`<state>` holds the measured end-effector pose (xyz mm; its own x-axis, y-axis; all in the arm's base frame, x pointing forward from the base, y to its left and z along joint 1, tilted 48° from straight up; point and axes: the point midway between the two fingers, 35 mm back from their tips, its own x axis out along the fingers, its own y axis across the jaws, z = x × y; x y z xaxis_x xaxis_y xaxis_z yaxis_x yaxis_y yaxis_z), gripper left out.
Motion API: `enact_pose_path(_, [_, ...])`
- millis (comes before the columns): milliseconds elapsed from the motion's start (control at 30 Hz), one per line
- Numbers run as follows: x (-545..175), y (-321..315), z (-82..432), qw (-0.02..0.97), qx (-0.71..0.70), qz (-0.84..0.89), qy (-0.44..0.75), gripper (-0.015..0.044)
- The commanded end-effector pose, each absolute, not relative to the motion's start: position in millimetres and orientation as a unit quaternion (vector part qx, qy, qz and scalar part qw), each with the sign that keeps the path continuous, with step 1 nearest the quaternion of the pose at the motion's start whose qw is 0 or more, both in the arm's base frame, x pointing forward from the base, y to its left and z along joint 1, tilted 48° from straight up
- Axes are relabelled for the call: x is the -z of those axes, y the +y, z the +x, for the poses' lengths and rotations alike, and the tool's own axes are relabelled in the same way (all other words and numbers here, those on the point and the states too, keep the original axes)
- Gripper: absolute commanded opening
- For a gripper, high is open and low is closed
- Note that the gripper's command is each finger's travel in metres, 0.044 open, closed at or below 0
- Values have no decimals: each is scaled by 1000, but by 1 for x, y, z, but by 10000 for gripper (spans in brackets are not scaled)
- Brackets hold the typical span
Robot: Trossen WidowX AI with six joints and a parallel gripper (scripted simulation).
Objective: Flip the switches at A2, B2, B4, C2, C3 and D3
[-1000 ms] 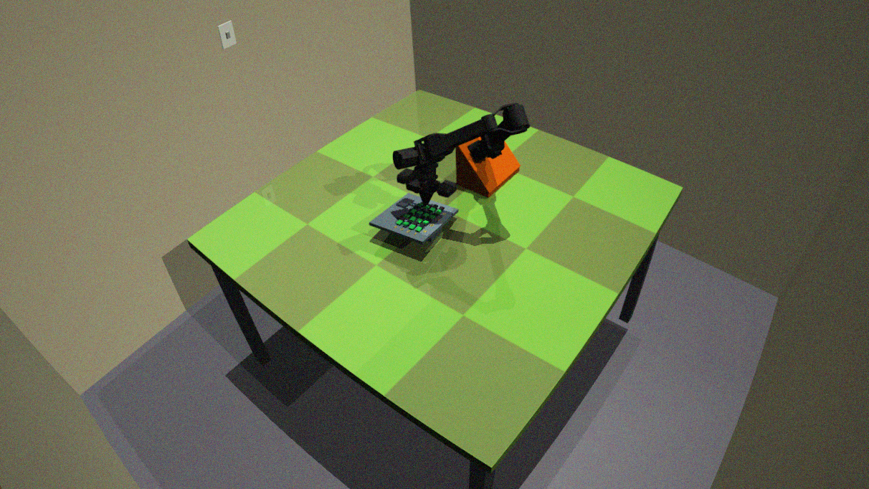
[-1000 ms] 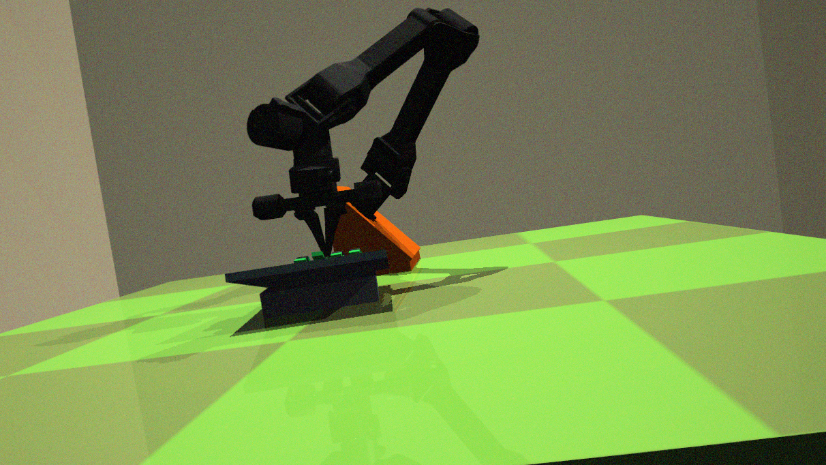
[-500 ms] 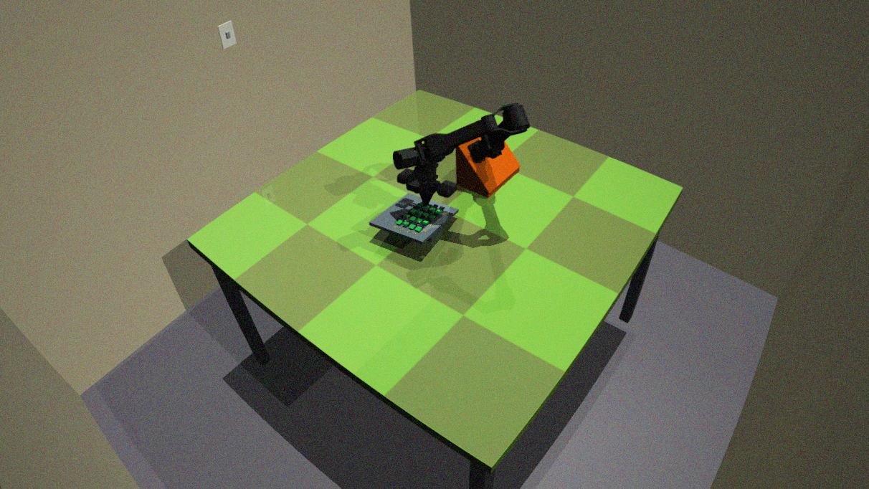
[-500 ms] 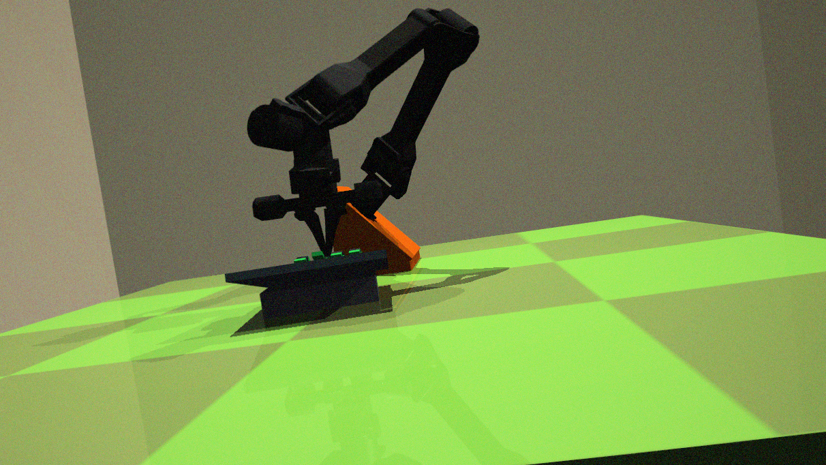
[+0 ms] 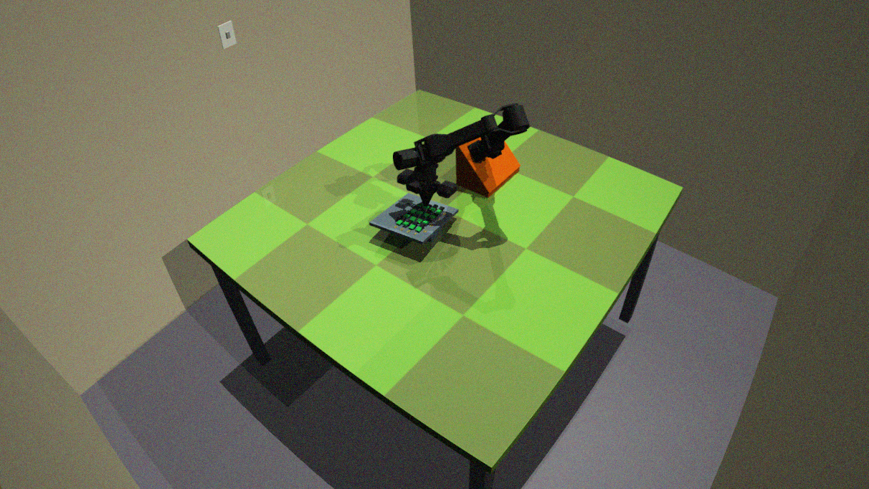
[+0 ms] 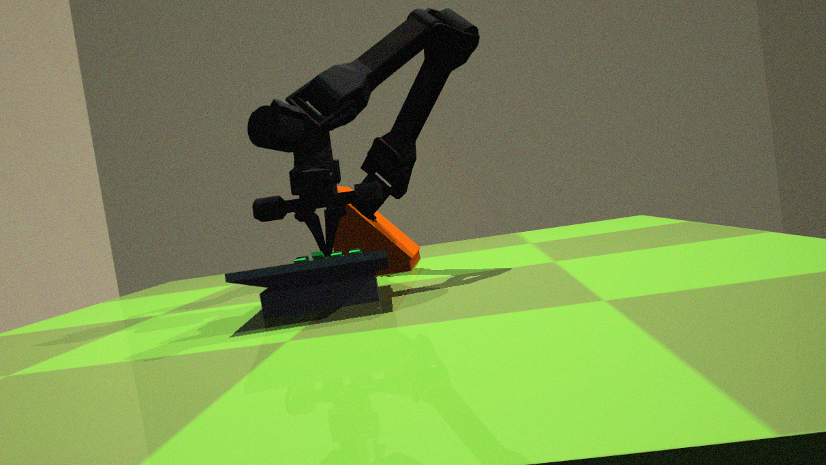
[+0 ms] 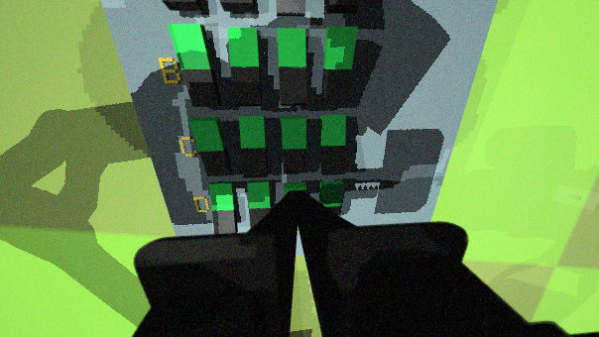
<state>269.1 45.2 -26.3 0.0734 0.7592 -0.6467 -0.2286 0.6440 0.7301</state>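
The grey-blue panel bears rows of green-and-dark rocker switches. My gripper is shut and empty, pointing down, with its tips at row D, column 3. They cover most of switch D3; contact cannot be told. Switches B2, B4, C2 and C3 show green far halves and dark near halves. Only the near end of A2 shows at the top edge. Which ends are raised is not clear.
Switch D4 is right of the fingertips and D2 left. The panel stands raised on a dark base. An orange wedge is at the arm's base. Arm shadows darken parts of the panel.
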Motion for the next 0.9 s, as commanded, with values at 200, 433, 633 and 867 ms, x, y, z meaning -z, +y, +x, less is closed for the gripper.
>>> enact_pose_path(200, [27,47,269,696,-355,230,580,0])
enact_pose_path(433, [28,47,269,696,-355,230,580,0])
enact_pose_path(633, [28,48,269,696,-355,230,580,0])
enact_pose_path(867, [29,49,269,696,-355,230,580,0])
